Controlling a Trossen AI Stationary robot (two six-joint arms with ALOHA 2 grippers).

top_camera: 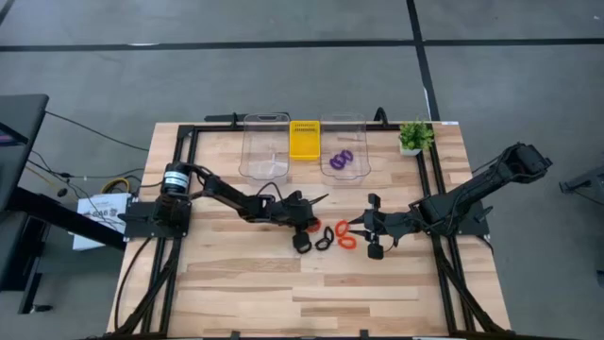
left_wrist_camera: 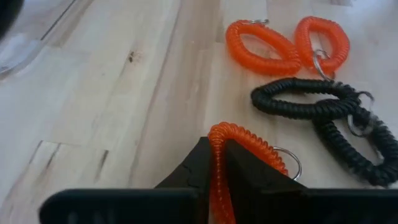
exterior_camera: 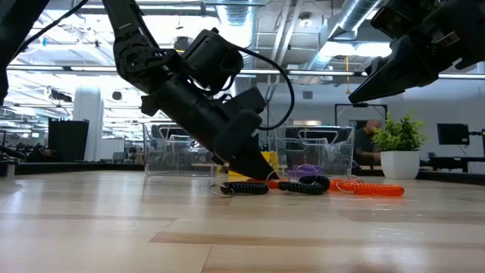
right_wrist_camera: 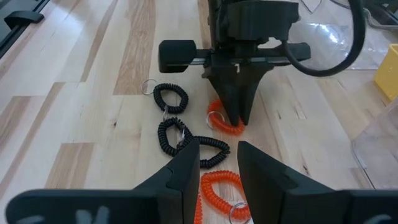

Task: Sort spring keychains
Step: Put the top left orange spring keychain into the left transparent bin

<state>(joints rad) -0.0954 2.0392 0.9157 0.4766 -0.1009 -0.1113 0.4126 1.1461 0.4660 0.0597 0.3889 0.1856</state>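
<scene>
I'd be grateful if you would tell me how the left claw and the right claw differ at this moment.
The left claw is shut on an orange keychain down at the table top; the right claw is open and holds nothing. In the low view the left claw sits low against the wood, while the right claw hangs well above it. Both are dark, two-fingered, and point toward the loose keychains between them.

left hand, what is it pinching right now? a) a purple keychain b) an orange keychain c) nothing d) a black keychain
b: the left hand is shut on an orange keychain, whose coil runs up between its fingers while the black keychains lie loose on the table.
</scene>
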